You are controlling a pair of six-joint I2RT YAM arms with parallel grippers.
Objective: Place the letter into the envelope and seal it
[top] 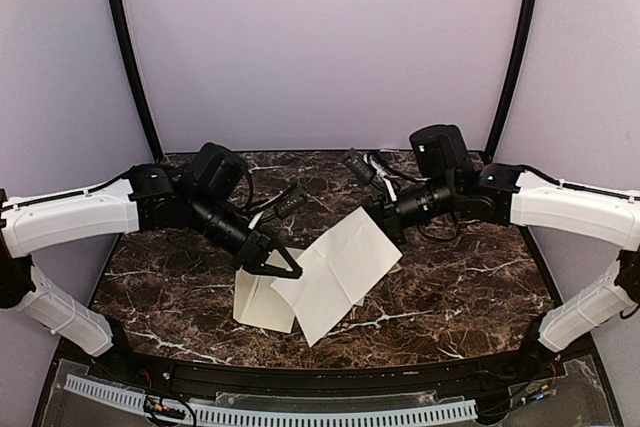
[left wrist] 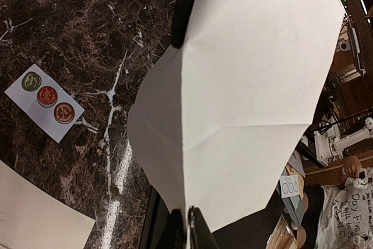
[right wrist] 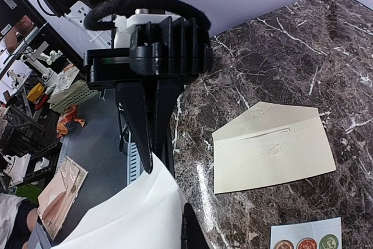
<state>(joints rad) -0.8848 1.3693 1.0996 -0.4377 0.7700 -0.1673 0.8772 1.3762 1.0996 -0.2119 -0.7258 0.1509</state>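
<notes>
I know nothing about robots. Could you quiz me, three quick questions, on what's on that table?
1. True or false: the envelope lies flat on the table.
2. How many round stickers are on the sticker strip? A two, B three, C five.
3. What do the left gripper and right gripper hold up between them?
Key: 1 true; 2 B; 3 the white sheet.

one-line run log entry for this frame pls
left gripper: shut on letter | right gripper: shut on letter | letter: held above table | envelope: flat on table, not held | insertion: not started
</notes>
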